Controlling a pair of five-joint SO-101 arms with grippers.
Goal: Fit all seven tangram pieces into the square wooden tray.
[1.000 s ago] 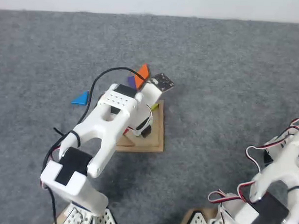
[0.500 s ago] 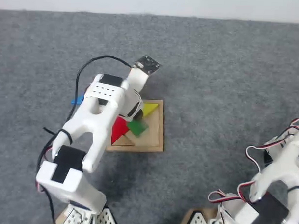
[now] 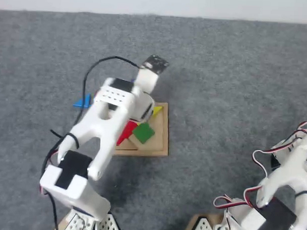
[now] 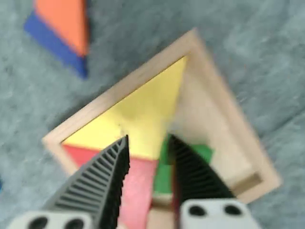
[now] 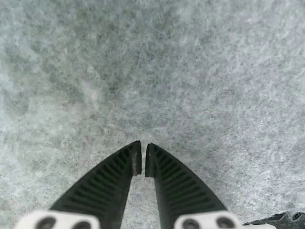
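Three coloured pieces show inside the square wooden tray, which sits just left of centre in the high view on the grey carpet. A yellow triangle fills the tray's upper right corner. A red piece lies below it, and a green piece sits just beside the red one toward the tray's middle. Part of the tray's wooden floor is bare along its right side. The left arm runs from the lower left of the high view up across the left half of the tray, hiding that part. The left gripper hangs over the seam where yellow meets red. Its fingers are spread apart with nothing between them, and whether they touch the pieces cannot be told. A blue triangle lies on the carpet left of the tray, apart from it. The left wrist view shows an orange piece outside the tray's rim, overlapping a blue-violet piece whose edge runs along it. The right arm is in the lower right corner of the high view, well apart from the tray. The right gripper is pinched nearly tip to tip around nothing, above bare carpet.
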